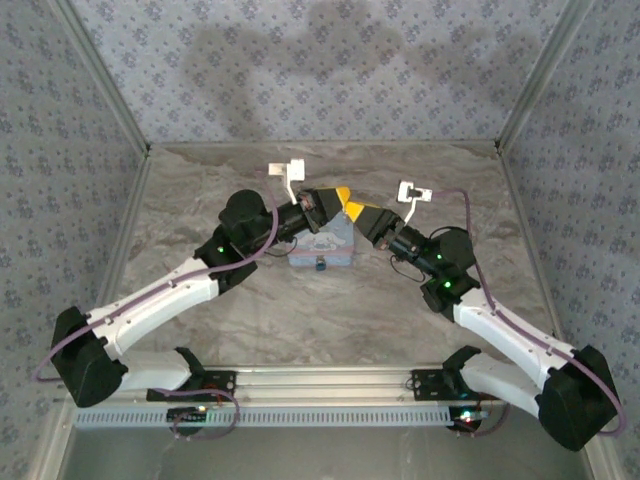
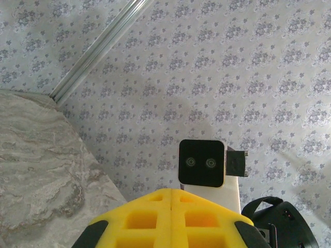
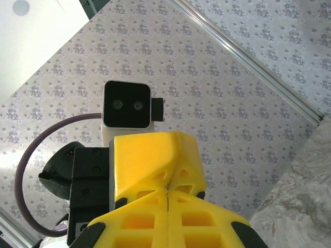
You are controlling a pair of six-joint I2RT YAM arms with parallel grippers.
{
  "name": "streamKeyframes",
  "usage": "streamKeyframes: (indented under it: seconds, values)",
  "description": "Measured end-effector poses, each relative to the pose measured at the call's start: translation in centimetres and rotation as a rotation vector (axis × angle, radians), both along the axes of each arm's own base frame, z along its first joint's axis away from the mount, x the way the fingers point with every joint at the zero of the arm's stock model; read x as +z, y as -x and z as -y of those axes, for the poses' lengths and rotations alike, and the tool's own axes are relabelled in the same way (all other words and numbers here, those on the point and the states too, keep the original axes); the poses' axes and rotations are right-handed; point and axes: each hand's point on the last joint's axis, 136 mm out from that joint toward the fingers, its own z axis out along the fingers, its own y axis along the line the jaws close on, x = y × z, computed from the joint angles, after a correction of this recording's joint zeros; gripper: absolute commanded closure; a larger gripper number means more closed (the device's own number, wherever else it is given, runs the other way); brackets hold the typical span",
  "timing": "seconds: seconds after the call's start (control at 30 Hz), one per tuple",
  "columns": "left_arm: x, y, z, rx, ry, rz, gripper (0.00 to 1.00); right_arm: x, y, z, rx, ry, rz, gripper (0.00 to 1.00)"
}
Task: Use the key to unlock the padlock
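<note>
Item: small light blue cartoon-printed box (image 1: pixel 325 245), standing on the grey marbled counter (image 1: pixel 300 320) about midway between the two arms. Its top is partly hidden under the tools, so whether the lid is shut and what it holds cannot be told. Fitting: tiny dark blue-teal padlock (image 1: pixel 320 265), a lump at the middle of the box's near face, touching the box. Left tool (image 1: pixel 341 196), yellow-fingered on a black wrist: reaches in from the left, above the box's far right corner. In the left wrist view the left tool (image 2: pixel 170 192) has both fingers pressed together along one seam; whether anything thin is pinched there cannot be told. Right tool (image 1: pixel 358 214), also yellow-fingered: reaches in from the right, its tip just beside the left tool's. In the right wrist view the right tool (image 3: pixel 168 195) is likewise closed to a seam, any load not discernible, with the left tool (image 3: pixel 155 160) directly ahead. Backdrop: grey floral-patterned wall (image 2: pixel 232 77).
</note>
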Motion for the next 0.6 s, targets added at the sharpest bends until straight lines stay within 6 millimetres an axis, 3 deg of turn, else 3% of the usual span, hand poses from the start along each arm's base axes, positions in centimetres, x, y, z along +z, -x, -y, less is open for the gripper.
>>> streamKeyframes:
  seconds: [0.03, 0.1, 0.13, 0.33, 0.6]
  values:
    - [-0.1, 0.1, 0.0, 0.0, 0.0, -0.001, 1.0, 0.0, 0.1, 0.0, 0.0, 0.006, 0.0, 0.93]
    - [0.0, 0.1, -0.1, 0.002, 0.001, 0.0, 1.0, 0.1, 0.1, 0.0, -0.002, 0.014, -0.002, 0.65]
    - [0.1, 0.1, -0.2, 0.003, 0.004, 0.002, 1.0, 0.1, 0.0, 0.0, -0.004, 0.016, -0.006, 0.58]
    - [0.7, 0.2, -0.3, 0.003, 0.023, 0.018, 1.0, -0.3, 0.1, -0.3, 0.001, 0.031, -0.017, 0.6]
    - [0.8, 0.3, -0.2, 0.001, 0.026, 0.021, 1.0, 0.7, 0.5, -0.4, 0.012, 0.02, 0.004, 0.65]
